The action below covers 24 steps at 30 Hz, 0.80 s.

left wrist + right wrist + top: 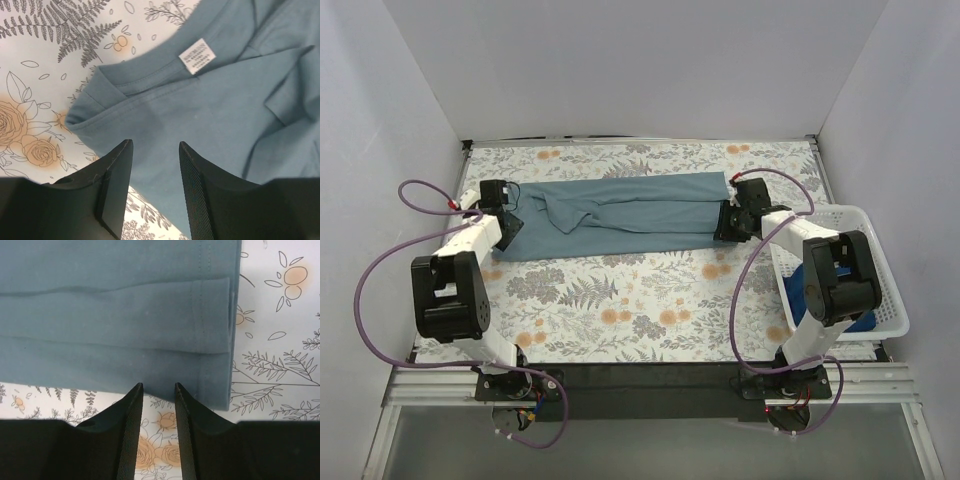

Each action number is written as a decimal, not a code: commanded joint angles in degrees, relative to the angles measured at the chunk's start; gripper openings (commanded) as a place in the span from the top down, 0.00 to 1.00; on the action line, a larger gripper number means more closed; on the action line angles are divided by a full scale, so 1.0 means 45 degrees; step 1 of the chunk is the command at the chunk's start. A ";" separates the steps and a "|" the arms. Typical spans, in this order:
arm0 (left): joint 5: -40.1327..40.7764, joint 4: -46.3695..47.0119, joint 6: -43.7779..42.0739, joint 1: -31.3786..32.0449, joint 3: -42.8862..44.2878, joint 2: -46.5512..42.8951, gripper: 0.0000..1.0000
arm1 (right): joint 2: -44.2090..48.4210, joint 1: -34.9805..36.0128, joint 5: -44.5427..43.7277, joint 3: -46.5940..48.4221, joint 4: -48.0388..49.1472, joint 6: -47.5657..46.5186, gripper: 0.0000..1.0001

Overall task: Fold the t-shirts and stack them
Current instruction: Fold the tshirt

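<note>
1. The only writing I can find is on a small white label [197, 56] sewn inside the collar of the slate-blue t-shirt [620, 215]. It carries a few printed lines, too small to read.
2. That shirt lies on the far half of the table, folded lengthwise into a long band running left to right. Its collar end is at the left arm and its hem end at the right arm.
3. The flowered tablecloth [620, 300] shows bare between the shirt's near edge and the arm bases. White walls [620, 60] close in the back and both sides.
4. A white lattice basket [880, 270] sits at the table's right edge, beside the right arm. The darker blue t-shirt [865, 322] lies inside it, mostly hidden by the arm.
5. The left gripper [155, 146] hovers over the collar end. Its fingers are apart, blue cloth shows in the gap below, and nothing is pinched.
6. The right gripper [157, 386] is at the shirt's near long edge, close to the hem corner. Its fingers are apart by a narrow gap and are not clamped on anything.
7. The cloth is plain and matte. The hem end is straight, with double stitching and stacked layers. The collar end is more rumpled, with diagonal creases and a tucked sleeve.
</note>
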<state>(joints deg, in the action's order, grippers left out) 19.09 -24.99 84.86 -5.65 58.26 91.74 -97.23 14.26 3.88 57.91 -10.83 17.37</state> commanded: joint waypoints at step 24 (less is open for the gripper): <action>0.0503 -0.1790 0.0947 -0.2358 -0.2361 -0.1027 0.59 | 0.3363 -0.0162 -0.0277 -0.3105 -0.3139 -0.0576 0.56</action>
<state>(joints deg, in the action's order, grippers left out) 18.04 -27.14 89.38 -15.25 49.80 90.91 -84.71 13.06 4.86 44.10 -18.13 17.93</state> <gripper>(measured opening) 0.407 0.433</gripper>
